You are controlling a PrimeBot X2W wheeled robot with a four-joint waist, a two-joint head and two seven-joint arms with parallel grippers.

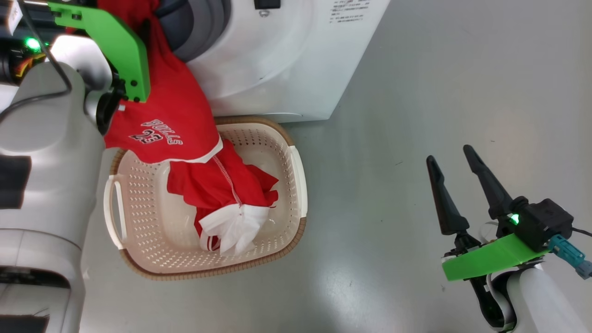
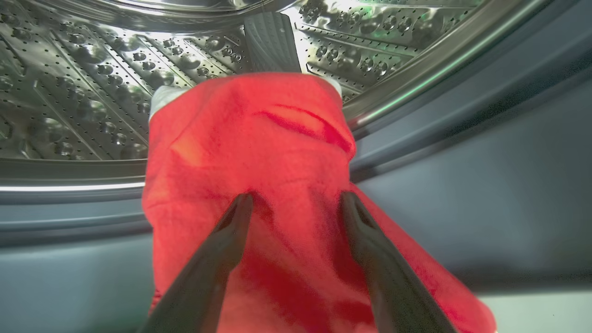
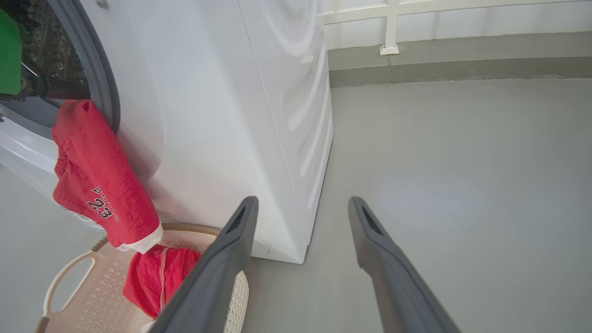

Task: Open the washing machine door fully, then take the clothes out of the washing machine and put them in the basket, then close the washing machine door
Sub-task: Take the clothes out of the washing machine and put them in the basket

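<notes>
Clothes [image 2: 249,138]: red jersey lying just ahead of and under the left fingers, draped over the grey gasket [image 2: 462,185].
Left gripper [image 2: 296,199]: jaws spread wide at the washing machine [image 1: 286,60] mouth, nothing pinched; steel drum [image 2: 83,92] beyond the tips.
Basket [image 1: 300,185]: below that gripper; the jersey hem hangs over a second red piece with white cuffs inside.
Right gripper [image 1: 449,155]: wide, empty, above the floor [image 1: 393,259]; basket well to its left.

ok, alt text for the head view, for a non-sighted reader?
A red jersey drapes from the washing machine opening down over the cream basket, where more red and white clothing lies. The left arm reaches toward the machine at upper left; the right end effector hangs open above the grey floor at lower right.
</notes>
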